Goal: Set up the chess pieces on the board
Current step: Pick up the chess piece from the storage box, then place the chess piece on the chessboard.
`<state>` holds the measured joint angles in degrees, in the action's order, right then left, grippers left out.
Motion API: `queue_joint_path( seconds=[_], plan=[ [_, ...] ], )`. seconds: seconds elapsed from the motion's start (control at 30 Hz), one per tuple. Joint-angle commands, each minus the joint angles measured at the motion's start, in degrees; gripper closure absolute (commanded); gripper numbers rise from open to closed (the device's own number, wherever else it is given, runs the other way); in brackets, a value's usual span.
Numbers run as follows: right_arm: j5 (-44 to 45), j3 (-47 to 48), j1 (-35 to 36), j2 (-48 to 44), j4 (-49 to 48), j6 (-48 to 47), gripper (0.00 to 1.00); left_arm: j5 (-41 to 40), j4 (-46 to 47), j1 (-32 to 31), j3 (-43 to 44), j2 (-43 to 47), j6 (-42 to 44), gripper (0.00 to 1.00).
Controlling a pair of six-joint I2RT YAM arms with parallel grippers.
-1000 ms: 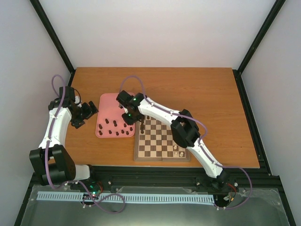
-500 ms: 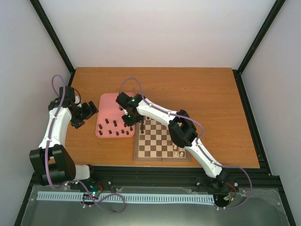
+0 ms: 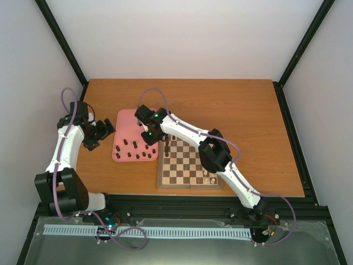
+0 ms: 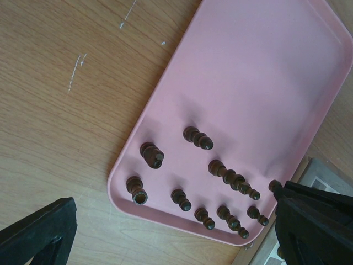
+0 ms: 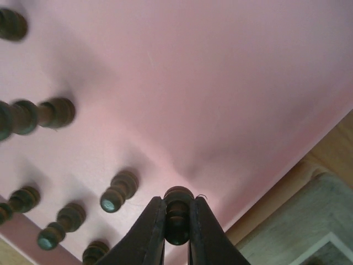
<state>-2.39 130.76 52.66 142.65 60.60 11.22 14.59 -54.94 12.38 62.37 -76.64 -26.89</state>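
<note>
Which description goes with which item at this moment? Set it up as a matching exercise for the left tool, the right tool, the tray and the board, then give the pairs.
Column 1
1. left tool
2. right tool
3. tray
4. board

Column 2
A. shut on a dark chess piece
B. checkered brown and cream
C. open, holding nothing
D. pink, carrying dark pieces

Pairs: 1-C, 2-A, 3-D, 4-B

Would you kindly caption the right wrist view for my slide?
Right gripper shut on a dark chess piece over the pink tray.
</note>
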Motion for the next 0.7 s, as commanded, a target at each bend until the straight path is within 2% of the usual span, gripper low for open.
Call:
queue_joint_path(
  seconds=[0.0,0.23,0.47,0.67],
  plan=[
    [1.56,3.59,-0.31,-4.42,-1.01,-0.71,0.94,-0.37,0.14,-0.17,2.23,0.01,0.44,0.0],
    [4.85,-0.69,-1.69,-11.97,1.45,0.96,0.95,-0.33,0.03,-0.18,2.36,0.18,0.38,0.0],
    [8.05,-18.77,-4.07,-25.11,-1.29,3.35,0.95,-0.1,0.18,-0.19,1.9,0.55,0.44,0.0],
    [5.5,-28.27,-4.94,-28.76,-3.9,4.32,0.95,0.09,0.28,-0.23,1.53,0.58,0.4,0.0]
  ],
)
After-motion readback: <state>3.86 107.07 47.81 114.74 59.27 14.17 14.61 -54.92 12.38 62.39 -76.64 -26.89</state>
